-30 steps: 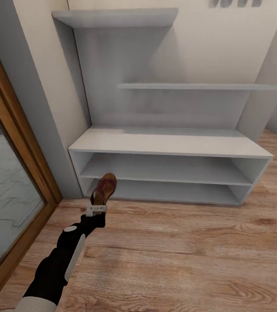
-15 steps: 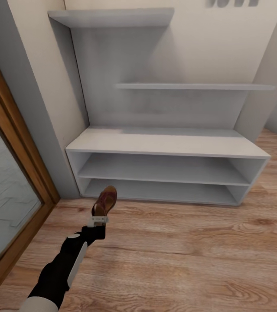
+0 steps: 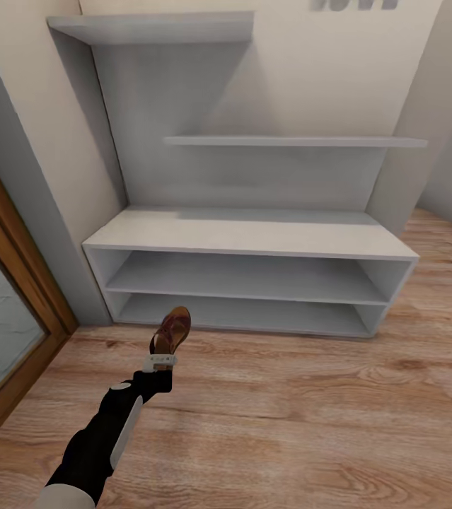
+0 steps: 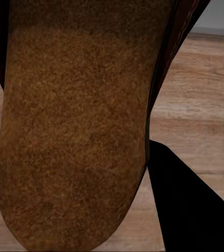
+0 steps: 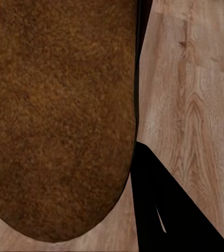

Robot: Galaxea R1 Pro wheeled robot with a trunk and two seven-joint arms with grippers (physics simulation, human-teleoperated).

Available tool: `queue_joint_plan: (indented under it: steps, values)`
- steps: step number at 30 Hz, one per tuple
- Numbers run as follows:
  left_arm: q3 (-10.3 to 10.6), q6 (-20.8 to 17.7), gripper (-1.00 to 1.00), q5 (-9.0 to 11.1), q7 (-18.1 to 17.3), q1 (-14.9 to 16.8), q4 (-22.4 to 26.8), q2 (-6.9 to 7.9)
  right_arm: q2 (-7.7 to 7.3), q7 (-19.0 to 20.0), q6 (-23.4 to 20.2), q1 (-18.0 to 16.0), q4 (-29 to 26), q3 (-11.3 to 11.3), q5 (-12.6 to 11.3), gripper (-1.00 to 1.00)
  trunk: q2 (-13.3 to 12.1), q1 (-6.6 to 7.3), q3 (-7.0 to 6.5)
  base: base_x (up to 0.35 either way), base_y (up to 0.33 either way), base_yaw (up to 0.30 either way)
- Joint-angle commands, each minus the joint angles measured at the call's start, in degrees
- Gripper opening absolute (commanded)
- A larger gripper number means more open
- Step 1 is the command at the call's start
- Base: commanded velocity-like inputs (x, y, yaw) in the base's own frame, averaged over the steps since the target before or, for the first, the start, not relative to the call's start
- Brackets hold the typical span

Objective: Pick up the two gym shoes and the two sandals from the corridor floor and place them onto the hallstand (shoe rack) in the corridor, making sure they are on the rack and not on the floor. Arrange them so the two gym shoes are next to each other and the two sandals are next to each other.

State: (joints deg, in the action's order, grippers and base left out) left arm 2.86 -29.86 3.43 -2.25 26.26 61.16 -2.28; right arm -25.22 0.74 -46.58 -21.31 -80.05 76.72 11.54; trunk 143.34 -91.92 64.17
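Low in the head view's centre-left, the left gripper is clamped on a brown sandal by its heel, held above the corridor floor before the hallstand; it looks light and stiff-soled.

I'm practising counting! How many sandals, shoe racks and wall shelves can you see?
sandals: 2, one seen from the head and one seen up close by the right wrist camera
shoe rack: 1
wall shelves: 2, the higher one and the lower one
total: 5
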Motion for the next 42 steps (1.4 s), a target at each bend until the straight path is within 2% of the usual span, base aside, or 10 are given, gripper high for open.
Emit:
queue_joint_plan:
  steps: [1,9,28,39,42]
  values:
    - [-0.05,-0.37,-1.0,0.26,-0.12,0.02,0.1,-0.01,-0.01,-0.16,-0.26,-0.05,-0.01,0.01,0.06,-1.0,0.02,0.01,0.05,0.001,-0.34,0.0]
    - [-0.09,-0.31,-1.0,0.25,-0.12,0.02,0.1,0.02,0.0,-0.2,-0.26,-0.05,0.06,-0.08,0.06,-1.0,0.02,0.01,0.05,0.0,-0.211,0.0]
    - [-0.49,-0.2,-1.0,-0.01,-0.06,0.17,0.35,0.48,0.08,-0.21,-0.26,-0.05,0.07,-0.18,0.06,-1.0,0.02,0.01,0.46,0.0,-0.005,0.0]
    - [-0.49,-0.17,-1.0,-0.09,-0.11,0.46,0.36,0.59,0.08,-0.21,-0.26,-0.05,0.07,-0.23,0.06,-1.0,0.17,-0.27,3.9,0.0,0.0,0.0]
    - [-0.49,0.01,-1.0,-0.09,-0.12,0.54,0.36,1.05,0.08,-0.21,-0.26,-0.05,0.07,-0.25,0.06,-1.0,0.21,-0.35,4.68,0.0,0.0,0.0]
